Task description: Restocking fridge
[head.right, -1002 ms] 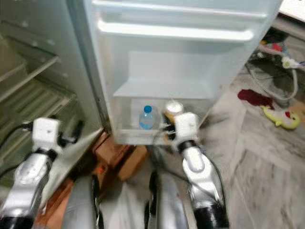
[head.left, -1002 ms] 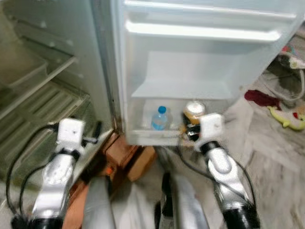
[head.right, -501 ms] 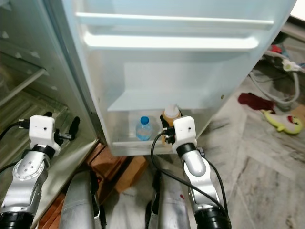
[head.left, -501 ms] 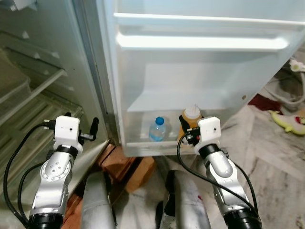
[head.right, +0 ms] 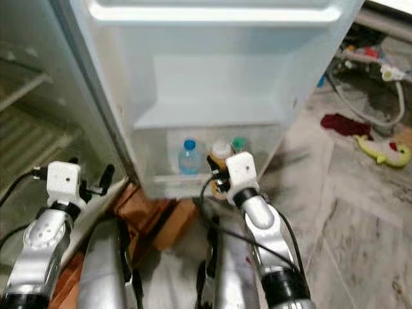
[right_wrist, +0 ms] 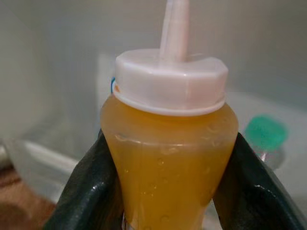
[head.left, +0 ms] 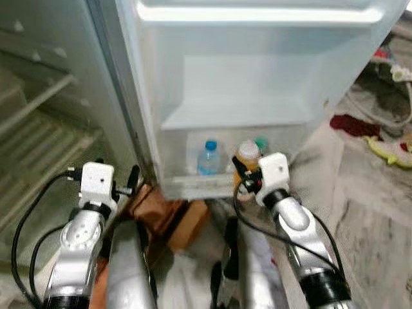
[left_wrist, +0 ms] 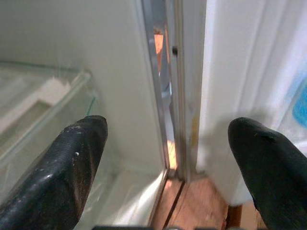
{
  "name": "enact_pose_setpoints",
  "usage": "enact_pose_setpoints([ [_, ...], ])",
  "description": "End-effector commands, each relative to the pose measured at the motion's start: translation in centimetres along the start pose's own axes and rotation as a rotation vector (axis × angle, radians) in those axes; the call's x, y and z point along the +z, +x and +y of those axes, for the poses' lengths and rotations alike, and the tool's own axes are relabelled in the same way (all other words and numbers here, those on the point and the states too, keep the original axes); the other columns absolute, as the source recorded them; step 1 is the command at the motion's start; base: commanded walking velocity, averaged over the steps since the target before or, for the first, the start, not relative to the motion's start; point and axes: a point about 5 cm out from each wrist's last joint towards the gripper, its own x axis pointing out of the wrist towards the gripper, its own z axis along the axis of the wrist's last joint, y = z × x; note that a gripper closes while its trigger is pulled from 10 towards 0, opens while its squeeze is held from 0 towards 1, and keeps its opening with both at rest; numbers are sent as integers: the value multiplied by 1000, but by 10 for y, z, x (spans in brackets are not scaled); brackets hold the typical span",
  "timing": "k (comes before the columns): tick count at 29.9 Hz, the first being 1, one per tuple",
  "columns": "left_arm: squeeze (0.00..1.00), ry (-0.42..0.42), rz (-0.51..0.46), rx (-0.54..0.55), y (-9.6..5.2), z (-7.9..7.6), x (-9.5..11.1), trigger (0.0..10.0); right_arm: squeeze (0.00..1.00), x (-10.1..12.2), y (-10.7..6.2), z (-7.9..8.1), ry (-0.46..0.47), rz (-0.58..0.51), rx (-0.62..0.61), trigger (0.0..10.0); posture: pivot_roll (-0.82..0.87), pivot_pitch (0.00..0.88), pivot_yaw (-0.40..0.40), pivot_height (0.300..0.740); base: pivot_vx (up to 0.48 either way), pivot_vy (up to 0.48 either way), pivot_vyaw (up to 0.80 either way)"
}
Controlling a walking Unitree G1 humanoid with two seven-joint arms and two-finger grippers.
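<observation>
- Sauce bottle (right_wrist: 170,153): orange fill, white nozzle cap, upright, pinched by the body between the two fingers (right_wrist: 84,191) of the right gripper (head.left: 247,182).
- Position: at the front rail of the bottom door shelf (head.left: 199,187), at or just over it. Can't tell if its base sits on the shelf or hangs in the grip.
- Same shelf already holds a water bottle (head.left: 208,158) with a blue cap, to the robot's left of the sauce bottle, and a green cap (head.left: 260,143) just behind it.
- Progress, my read: two items stocked, third mid-placement. Left to do: seat the sauce bottle behind the rail and let go. Whether more stock is waiting can't be judged.
- Left gripper (left_wrist: 168,143): fingers spread wide, holding nothing, parked by the hinge edge of the fridge body, left of the door shelf, well apart from the bottles.
- Door bin above the bottom shelf looks bare. Fridge racks (head.left: 45,129) left of the door look bare too, but they're blurred.
- Below the door shelf: brown blocks (head.left: 168,215) on the floor.
- Right of the door: red cloth (head.left: 353,124) and a yellow toy (head.left: 391,152) on the tile floor.
- Hidden or unclear: the green-capped item's body sits behind the sauce bottle and gripper, type unknown. Sauce bottle's lower half is behind the wrist in the head views. Top of the door is cut off.
</observation>
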Motion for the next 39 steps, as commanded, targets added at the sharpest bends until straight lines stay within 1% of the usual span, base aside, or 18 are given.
enact_pose_setpoints([
  [1,0,19,-6,4,-3,2,4,10000,0,0,7,-5,-47,2,5,10000,66,183,-72,515,0,0,0],
  [4,0,26,-4,9,-7,5,5,10000,0,4,20,-7,-92,-12,4,10000,89,203,-72,515,0,0,0],
  [6,0,30,-2,13,-9,7,5,10000,0,6,25,-6,-94,-18,9,10000,103,214,-71,515,0,0,0],
  [8,0,35,-3,19,-12,9,6,10000,0,12,33,-5,-127,-45,-1,10000,117,223,-69,515,0,0,0],
  [9,0,41,-3,23,-14,11,7,10000,0,18,40,-5,-172,-68,-17,10000,132,233,-67,515,0,0,0],
  [13,0,65,-5,25,-19,14,11,10000,0,25,53,-3,-196,-99,-34,10000,163,254,-63,515,0,0,0],
  [16,0,92,-21,27,-23,15,16,10000,0,29,58,-3,-230,-110,-57,10000,188,270,-62,515,0,0,0],
  [18,0,95,-24,29,-24,16,18,10000,0,32,61,-3,-243,-118,-72,10000,200,278,-60,515,0,0,0],
  [21,0,116,-31,37,-29,19,22,10000,0,45,67,-2,-304,-182,-82,10000,219,298,-57,515,0,0,0],
  [23,0,129,-26,39,-34,21,23,10000,0,56,70,1,-320,-252,-80,10000,229,307,-56,515,0,0,0],
  [24,0,130,-26,39,-34,22,23,10000,0,58,70,1,-319,-264,-80,10000,229,307,-56,515,0,0,0],
  [25,0,139,-22,49,-37,24,24,10000,0,65,70,4,-337,-314,-77,10000,234,316,-57,515,0,0,0],
  [29,0,149,-13,57,-42,27,24,10000,0,81,68,8,-391,-442,-104,10000,236,327,-52,515,0,0,0],
  [31,0,150,-10,58,-42,27,24,10000,0,83,67,8,-411,-462,-117,10000,236,328,-51,515,0,0,0],
  [33,0,150,-7,57,-43,27,24,10000,0,82,65,8,-453,-480,-114,10000,233,329,-49,515,0,0,0],
  [35,0,154,-4,54,-44,26,24,10000,0,78,63,6,-504,-478,-129,10000,235,331,-48,515,0,0,0],
  [37,0,157,-4,52,-44,26,25,10000,0,79,62,4,-555,-500,-149,10000,240,332,-48,515,0,0,0],
  [39,0,159,-4,52,-44,26,25,10000,0,82,62,2,-565,-521,-167,10000,241,332,-47,515,0,0,0],
])
